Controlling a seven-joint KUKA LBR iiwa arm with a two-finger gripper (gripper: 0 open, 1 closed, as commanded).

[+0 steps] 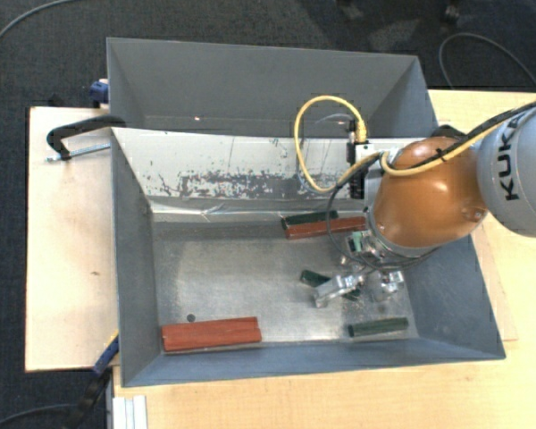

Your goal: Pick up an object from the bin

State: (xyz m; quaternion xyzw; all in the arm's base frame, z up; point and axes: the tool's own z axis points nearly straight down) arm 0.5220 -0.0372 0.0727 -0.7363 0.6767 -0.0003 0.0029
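My gripper [361,281] is low in the right half of the bin, its silvery metal parts just above the floor under the orange wrist cover. A small dark green piece [314,278] lies right beside it on the left. A dark green flat bar [378,328] rests just in front of it near the bin's front wall. Behind it, a red-brown block [324,227] lies along the back wall with a dark strip along its top edge. I see nothing held in the gripper.
A longer red-brown block [211,334] lies at the front left of the bin floor. The arm comes in from the right, and a yellow cable loops above the wrist by the back wall.
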